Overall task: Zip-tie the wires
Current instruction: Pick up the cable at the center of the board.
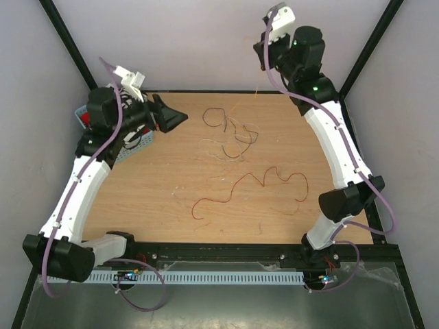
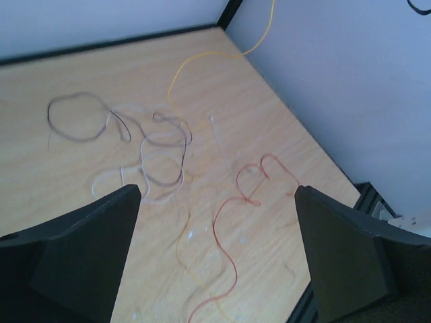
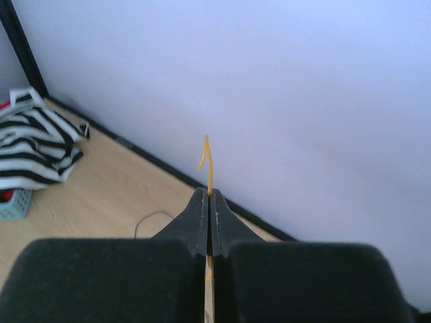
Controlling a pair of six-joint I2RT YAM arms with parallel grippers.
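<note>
Several thin wires lie loose in mid-table: a dark brown one (image 1: pixel 226 127), a pale white one (image 1: pixel 212 147) and a red one (image 1: pixel 267 181). The left wrist view shows the brown loop (image 2: pixel 81 118), white curls (image 2: pixel 145 145), the red strand (image 2: pixel 229 215) and a pale straight strip, the zip tie (image 2: pixel 218 138). An orange wire (image 2: pixel 202 60) rises off the table toward the back right corner. My right gripper (image 3: pixel 209 195), raised high there (image 1: pixel 263 60), is shut on it, and its end (image 3: pixel 209 158) pokes out above the tips. My left gripper (image 2: pixel 217 190) hovers open at the table's left (image 1: pixel 171 118), holding nothing.
A light blue basket (image 1: pixel 134 147) sits at the table's left edge under the left arm, with a black-and-white striped cloth (image 3: pixel 34 145) over it. Black frame posts (image 1: pixel 68 48) and white walls close in the back and the sides.
</note>
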